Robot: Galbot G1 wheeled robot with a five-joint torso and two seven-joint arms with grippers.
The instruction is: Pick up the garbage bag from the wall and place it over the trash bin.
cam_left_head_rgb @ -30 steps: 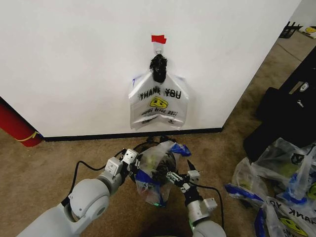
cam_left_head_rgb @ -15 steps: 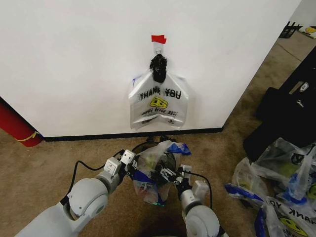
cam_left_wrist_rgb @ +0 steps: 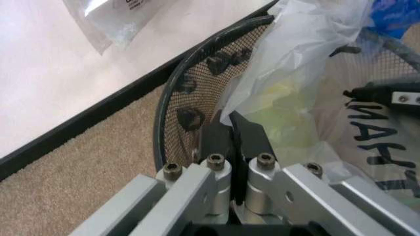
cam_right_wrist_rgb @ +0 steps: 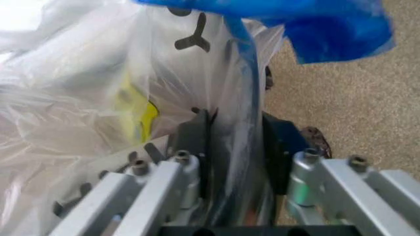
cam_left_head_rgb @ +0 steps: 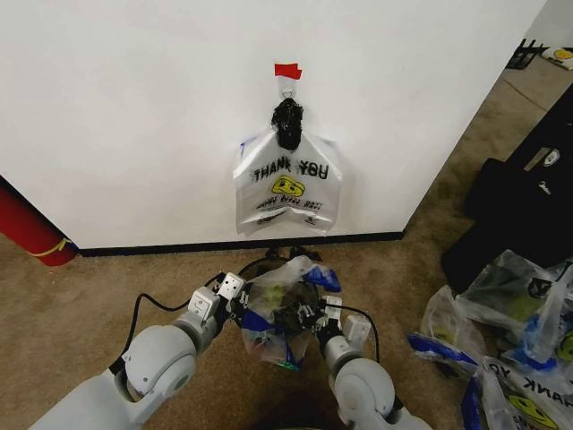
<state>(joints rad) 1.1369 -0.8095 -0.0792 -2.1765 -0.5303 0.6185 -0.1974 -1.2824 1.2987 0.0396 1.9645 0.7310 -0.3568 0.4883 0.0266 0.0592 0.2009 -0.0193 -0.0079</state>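
Our right tool has drawn nearer, fingers closing on the garbage bag; left tool apparently clamps it inside the trash bin.

Trash bin on carpet floor

A thin translucent white garbage bag with blue handles sits crumpled in and over the trash bin, a round black mesh bin on the carpet just in front of the wall. The wall is plain white with a black baseboard and 1 small red tape strip high up.
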